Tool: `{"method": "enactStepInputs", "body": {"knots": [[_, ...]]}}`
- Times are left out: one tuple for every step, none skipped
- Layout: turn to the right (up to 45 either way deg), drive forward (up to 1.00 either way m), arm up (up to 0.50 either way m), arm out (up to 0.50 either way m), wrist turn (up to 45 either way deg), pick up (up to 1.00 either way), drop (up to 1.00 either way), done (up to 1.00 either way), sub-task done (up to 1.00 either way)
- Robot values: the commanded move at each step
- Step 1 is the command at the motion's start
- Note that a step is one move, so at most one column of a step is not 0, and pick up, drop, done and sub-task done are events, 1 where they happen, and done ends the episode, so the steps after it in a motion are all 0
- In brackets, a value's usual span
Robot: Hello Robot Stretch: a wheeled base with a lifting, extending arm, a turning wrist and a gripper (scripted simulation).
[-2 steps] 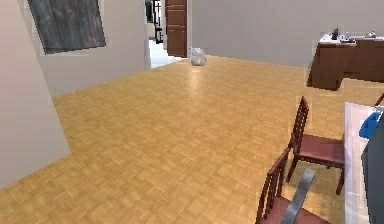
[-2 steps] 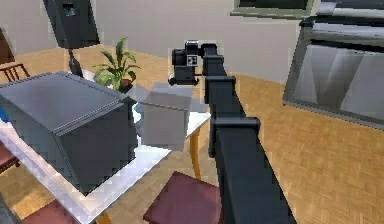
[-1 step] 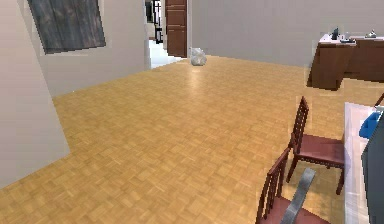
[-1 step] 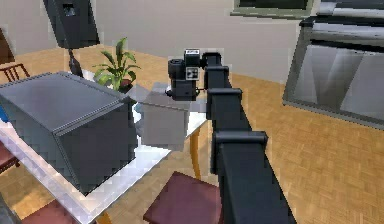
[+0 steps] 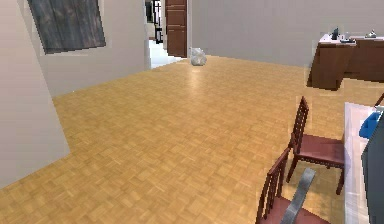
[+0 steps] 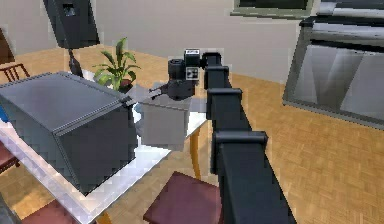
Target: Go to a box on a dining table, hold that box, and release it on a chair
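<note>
Glass bench (image 6: 152,158): large dark box (image 6: 70,125) left; small grey box (image 6: 160,125) at tool (image 6: 156,93); whether tool holds anything, cannot tell.

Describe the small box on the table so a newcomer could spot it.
Find the pale-topped table in the arm side view. Right of the big dark grey box on it stands a small cube-like box, far paler and smaller.

Home, dining area: tan wooden parquet floor (image 5: 170,120) spreading throughout; dark reddish wooden dining chairs (image 5: 315,145) standing beside pale glass-topped table (image 6: 152,158); green leafy potted plant (image 6: 118,63) growing near wall.
</note>
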Motion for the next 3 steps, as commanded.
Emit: {"method": "enactStepInputs", "body": {"knots": [[0.0,0.0,0.0,0.0,-45.0,0.0,0.0,0.0,0.0],[0.0,0.0,0.0,0.0,-39.0,0.0,0.0,0.0,0.0],[0.0,0.0,0.0,-0.36,0.0,0.0,0.0,0.0,0.0]]}}
